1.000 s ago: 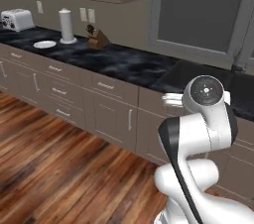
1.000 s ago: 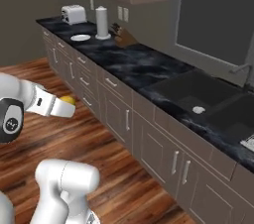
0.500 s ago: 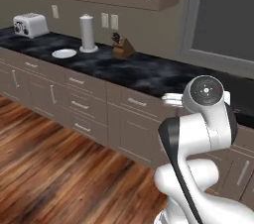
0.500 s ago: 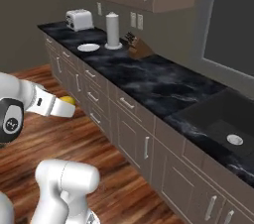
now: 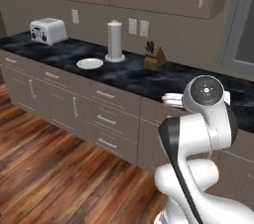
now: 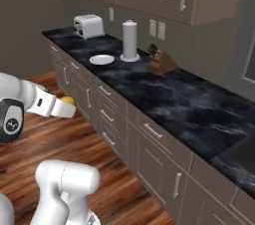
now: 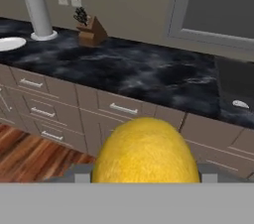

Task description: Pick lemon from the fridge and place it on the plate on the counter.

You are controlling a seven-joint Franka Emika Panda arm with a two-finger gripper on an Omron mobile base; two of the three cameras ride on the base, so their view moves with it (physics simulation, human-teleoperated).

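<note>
A toaster (image 5: 47, 30), a tall grey-white cylinder (image 5: 114, 41) and a knife block (image 5: 154, 57) stand along the wall.

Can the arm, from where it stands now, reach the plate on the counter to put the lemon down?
Probably not yet. The plate lies far along the counter, beside the paper towel roll, while the pincer holds the lemon low over the floor. Nothing blocks the way.

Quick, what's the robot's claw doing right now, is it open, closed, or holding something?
Gripper: closed on the lemon, held out over the wood floor, short of the counter.
</note>
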